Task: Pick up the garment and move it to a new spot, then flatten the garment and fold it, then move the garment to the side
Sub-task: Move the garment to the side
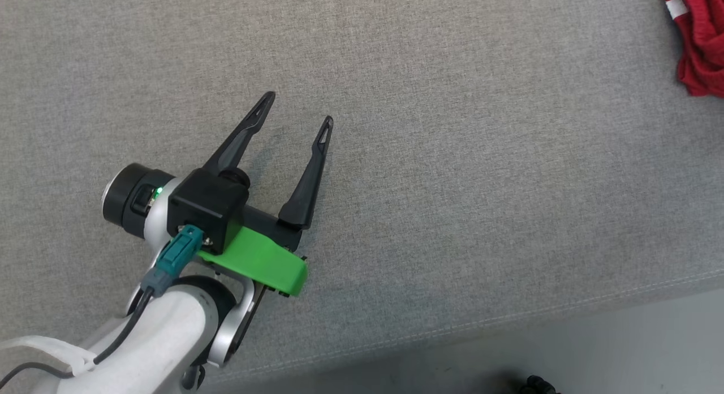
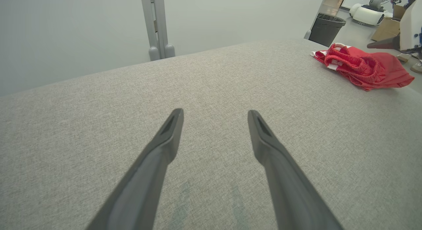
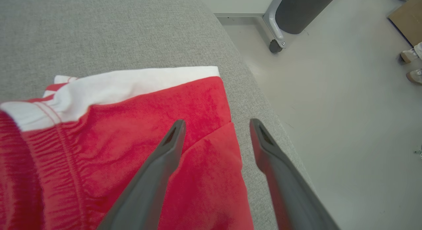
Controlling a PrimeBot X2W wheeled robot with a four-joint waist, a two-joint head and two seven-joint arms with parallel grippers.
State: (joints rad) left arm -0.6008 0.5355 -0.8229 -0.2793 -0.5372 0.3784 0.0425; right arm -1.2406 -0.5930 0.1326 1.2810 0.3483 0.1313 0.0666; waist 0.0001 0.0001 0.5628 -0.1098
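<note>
Red shorts [image 3: 115,141] sit crumpled at the grey table [image 1: 452,156] edge. Right gripper [image 3: 216,122] wide open above them, empty; left gripper [image 1: 298,107] wide open, empty.

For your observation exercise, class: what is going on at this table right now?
A two-armed robot is working with a red garment, which lies bundled at the right edge of the grey table. The right gripper hovers open over its edge, holding nothing. The left gripper is open too, over bare table well away.
</note>
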